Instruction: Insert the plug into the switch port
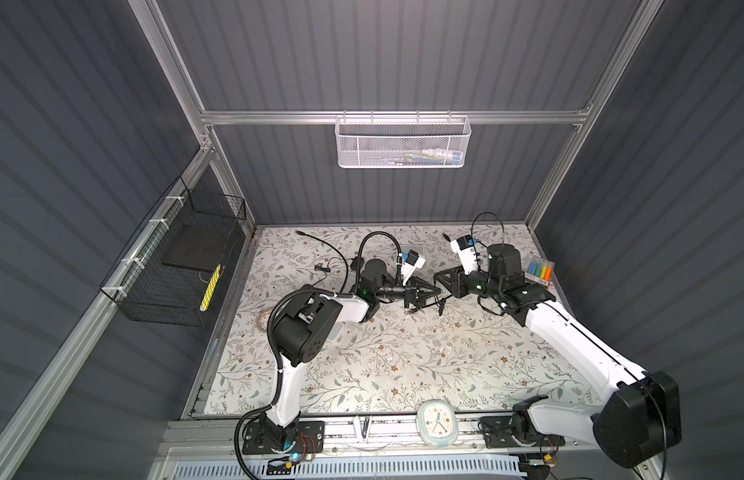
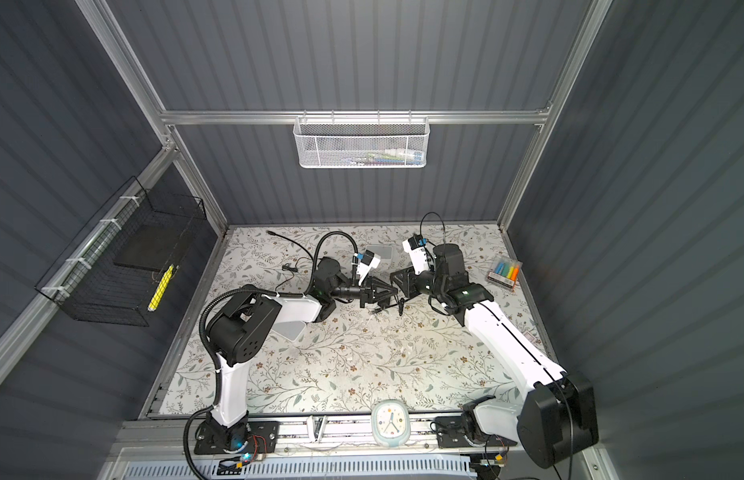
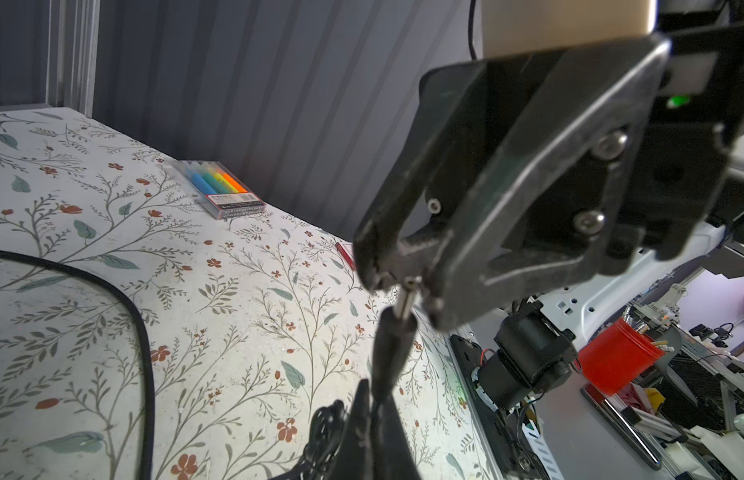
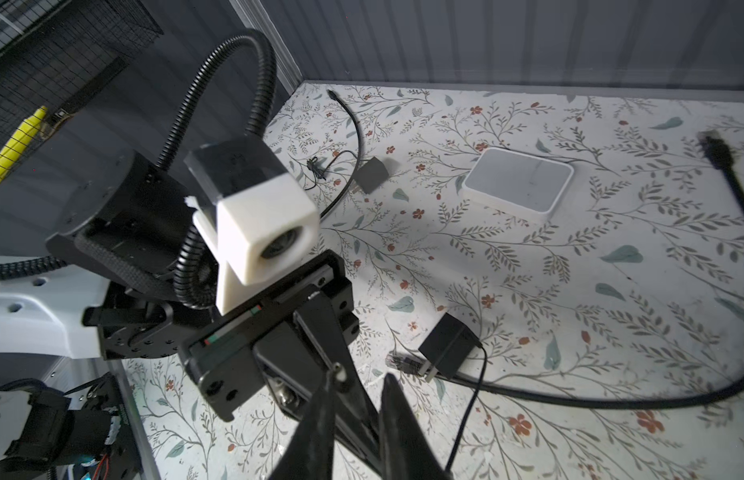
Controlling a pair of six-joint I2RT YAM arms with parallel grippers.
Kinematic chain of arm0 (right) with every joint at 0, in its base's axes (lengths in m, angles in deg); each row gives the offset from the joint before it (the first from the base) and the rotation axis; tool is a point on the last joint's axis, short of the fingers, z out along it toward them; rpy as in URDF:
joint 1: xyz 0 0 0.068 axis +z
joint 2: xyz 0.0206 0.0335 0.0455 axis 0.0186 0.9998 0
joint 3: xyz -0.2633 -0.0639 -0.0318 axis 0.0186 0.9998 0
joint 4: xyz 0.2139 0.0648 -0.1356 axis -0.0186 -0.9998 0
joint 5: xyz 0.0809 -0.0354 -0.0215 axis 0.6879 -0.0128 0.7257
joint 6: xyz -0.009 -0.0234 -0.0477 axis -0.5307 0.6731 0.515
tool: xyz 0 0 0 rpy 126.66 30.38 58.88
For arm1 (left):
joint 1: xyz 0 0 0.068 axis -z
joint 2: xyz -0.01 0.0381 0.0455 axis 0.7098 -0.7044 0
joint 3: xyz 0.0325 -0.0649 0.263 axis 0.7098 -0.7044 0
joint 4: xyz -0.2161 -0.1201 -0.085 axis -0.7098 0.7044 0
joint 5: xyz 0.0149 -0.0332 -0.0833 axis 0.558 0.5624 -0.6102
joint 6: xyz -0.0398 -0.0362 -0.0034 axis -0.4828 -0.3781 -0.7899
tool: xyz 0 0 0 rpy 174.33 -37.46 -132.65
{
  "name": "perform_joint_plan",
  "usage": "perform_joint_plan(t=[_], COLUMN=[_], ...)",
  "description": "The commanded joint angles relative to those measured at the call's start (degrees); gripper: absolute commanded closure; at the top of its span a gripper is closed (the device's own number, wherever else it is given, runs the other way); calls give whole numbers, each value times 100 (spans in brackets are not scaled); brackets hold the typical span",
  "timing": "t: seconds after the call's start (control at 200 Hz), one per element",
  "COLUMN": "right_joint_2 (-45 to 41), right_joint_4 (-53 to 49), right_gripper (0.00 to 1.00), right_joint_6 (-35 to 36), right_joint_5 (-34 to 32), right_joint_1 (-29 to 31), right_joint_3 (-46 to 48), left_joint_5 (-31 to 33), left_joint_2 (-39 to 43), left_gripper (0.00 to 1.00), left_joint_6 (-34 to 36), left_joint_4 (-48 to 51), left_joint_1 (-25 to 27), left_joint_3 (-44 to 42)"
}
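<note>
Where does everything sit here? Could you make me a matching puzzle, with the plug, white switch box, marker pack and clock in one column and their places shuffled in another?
Things:
1. plug
2. white switch box
3. marker pack
4. clock

Places:
A. on the front rail
B. by the right edge of the table
C. gripped by the left tool
D. lying on the table's far part

Pairs: 1-C, 2-D, 3-B, 4-A.

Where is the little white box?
In both top views the white box lies flat on the flowery table, near the back wall, around the middle, just behind the left arm's wrist camera.
</note>
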Motion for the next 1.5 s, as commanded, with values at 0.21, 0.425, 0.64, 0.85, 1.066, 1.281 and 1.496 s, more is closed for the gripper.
perform_joint_plan(t=[0.21,0.425,0.64,0.85,1.066,1.281,1.496], right_joint_2=[-15,17,67,127,151,192,204], right_joint_4=[53,88,117,105,180,272,336], right_gripper=[82,83,77,68,73,80,87], right_joint_6=[143,138,172,201,178,154,109], right_joint_5=[294,211,51,-15,-26,-7,47], right_joint_1=[84,79,84,84,83,82,82], right_joint_3=[-43,53,53,78,145,188,150], left_joint_5=[-237,-246,-266,-278,-309,-337,-352], left_joint_2=[89,83,147,180,157,156,165], left_gripper=[100,100,100,100,100,100,100], left_joint_6=[45,-61,-151,-175,-273,-346,-412], left_joint_4=[334,187,77,69,-26,-97,-170], left_joint_1=[21,21,20,21,21,21,21], left_joint_3=[409,442,378,374,414,411,385])
